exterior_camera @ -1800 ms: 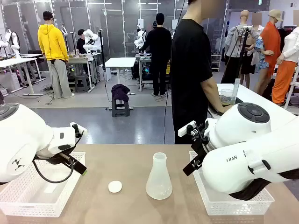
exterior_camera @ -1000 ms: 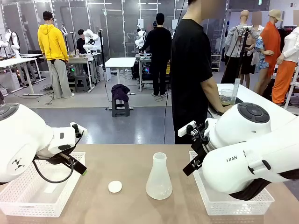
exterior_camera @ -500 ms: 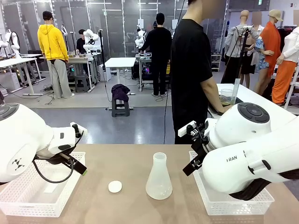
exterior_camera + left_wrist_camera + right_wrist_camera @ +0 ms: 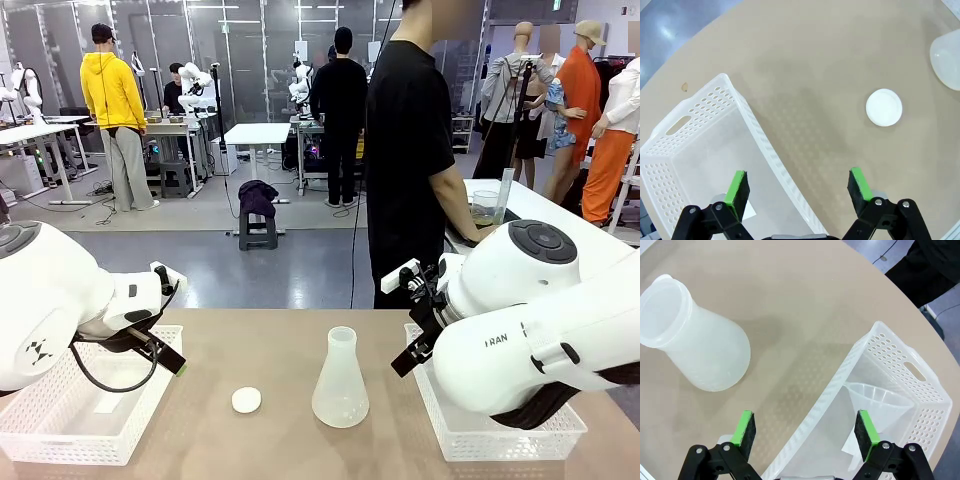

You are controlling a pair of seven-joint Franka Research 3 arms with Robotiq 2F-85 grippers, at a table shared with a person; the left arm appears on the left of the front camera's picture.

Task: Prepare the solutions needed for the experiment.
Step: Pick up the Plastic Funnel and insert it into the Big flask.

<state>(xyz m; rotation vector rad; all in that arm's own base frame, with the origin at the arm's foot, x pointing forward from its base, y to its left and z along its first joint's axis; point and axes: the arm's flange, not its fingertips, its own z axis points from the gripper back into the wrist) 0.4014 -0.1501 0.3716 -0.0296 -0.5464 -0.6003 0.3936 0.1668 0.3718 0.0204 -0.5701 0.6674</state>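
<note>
The solutions [image 4: 486, 213] are a shallow pale yellow liquid in a clear beaker on the side table at the far right, next to the hand of the person in black. An empty translucent conical flask [image 4: 340, 381] [image 4: 696, 347] [image 4: 948, 59] stands upright mid-table, with a small white round cap [image 4: 246, 400] [image 4: 884, 107] lying to its left. My left gripper [image 4: 799, 185] hangs open over the inner rim of the left basket [image 4: 756, 131]. My right gripper [image 4: 806, 426] hangs open over the inner rim of the right basket [image 4: 841, 382]. Neither holds anything.
The left white perforated basket [image 4: 60, 440] holds a small flat white piece. A clear funnel [image 4: 878, 399] lies in the right basket [image 4: 452, 432]. A tall clear cylinder [image 4: 505, 194] stands by the beaker. Bare tabletop lies between the baskets around the flask and cap.
</note>
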